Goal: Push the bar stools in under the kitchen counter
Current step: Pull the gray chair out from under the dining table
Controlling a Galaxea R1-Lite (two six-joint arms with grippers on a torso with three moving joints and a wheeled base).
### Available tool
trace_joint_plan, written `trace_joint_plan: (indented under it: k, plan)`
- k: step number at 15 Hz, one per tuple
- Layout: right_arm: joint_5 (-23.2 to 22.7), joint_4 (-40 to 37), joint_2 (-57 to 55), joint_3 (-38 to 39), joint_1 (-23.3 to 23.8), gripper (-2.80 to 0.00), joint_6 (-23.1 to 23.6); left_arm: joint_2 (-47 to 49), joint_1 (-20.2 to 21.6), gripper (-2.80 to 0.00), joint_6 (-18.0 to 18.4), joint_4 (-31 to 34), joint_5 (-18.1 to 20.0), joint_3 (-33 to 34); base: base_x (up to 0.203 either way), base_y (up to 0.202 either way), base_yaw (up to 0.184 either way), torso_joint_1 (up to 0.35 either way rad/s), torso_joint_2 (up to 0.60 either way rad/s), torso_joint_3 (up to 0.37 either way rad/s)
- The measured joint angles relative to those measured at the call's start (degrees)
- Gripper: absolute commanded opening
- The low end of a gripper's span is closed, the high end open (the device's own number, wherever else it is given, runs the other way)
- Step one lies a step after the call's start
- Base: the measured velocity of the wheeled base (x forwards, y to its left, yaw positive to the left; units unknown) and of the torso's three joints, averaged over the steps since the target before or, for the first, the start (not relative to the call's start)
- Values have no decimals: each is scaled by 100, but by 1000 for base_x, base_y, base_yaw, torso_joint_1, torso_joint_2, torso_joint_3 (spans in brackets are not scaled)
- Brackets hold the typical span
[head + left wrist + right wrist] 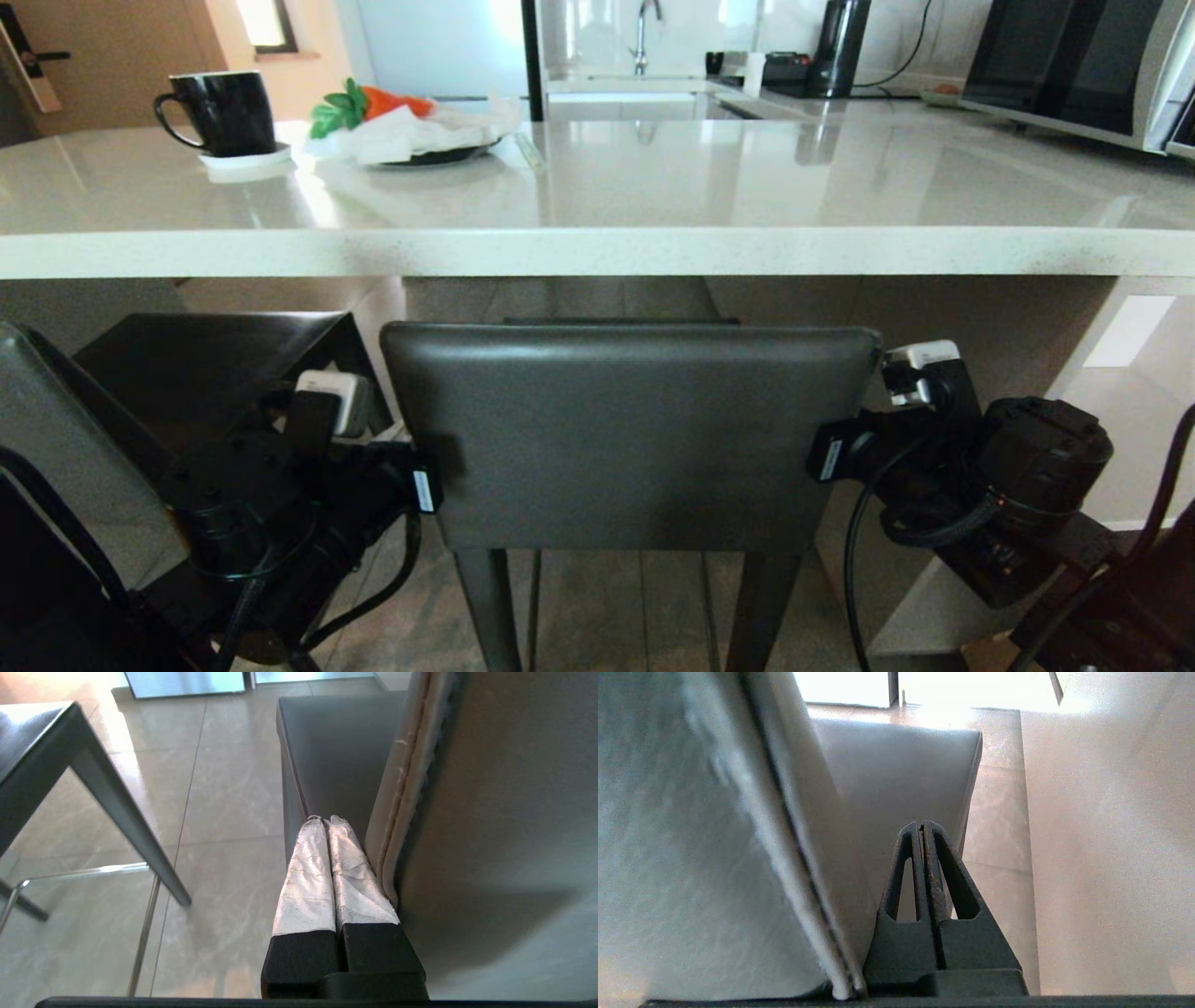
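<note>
The long glossy white speckled stone desk (597,252) runs across the head view with its thick front edge facing the robot. Directly before the robot stands a tall bar stool with a low dark grey leather backrest (630,429) and slim black tapered legs; the backrest top sits just below the desk edge, and the flat seat reaches forward beneath the slab. A second matching dark stool (201,373) stands to the left, its flat seat partly under the desk, its black leg and thin metal footrest showing in the left wrist view (over pale floor tiles). The left hand (325,820) lies against the left edge of the centre stool's backrest, its white-wrapped fingers (308,877) pressed together and holding nothing. The right hand (921,825) lies against the right edge of the same backrest, its black fingers likewise closed on nothing; to its outer side stands a grey-brown side panel under the desk. On the desk top, far left, a black mug (224,112) rests on a white coaster, beside a dark plate carrying white paper and an orange and green item (373,105). A kettle (838,47) and a microwave (1074,70) stand at the far right.
</note>
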State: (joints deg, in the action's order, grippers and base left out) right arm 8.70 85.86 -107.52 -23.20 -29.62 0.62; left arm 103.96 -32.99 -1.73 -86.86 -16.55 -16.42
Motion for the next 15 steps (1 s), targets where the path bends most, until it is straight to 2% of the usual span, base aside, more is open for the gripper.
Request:
trace_joint_plan:
  k: [15]
  plan:
    - [122,9,99,168,-133,-280,-2,-116,-151,-280,0,-39,-41,199,-196,0,-1,0,2,2]
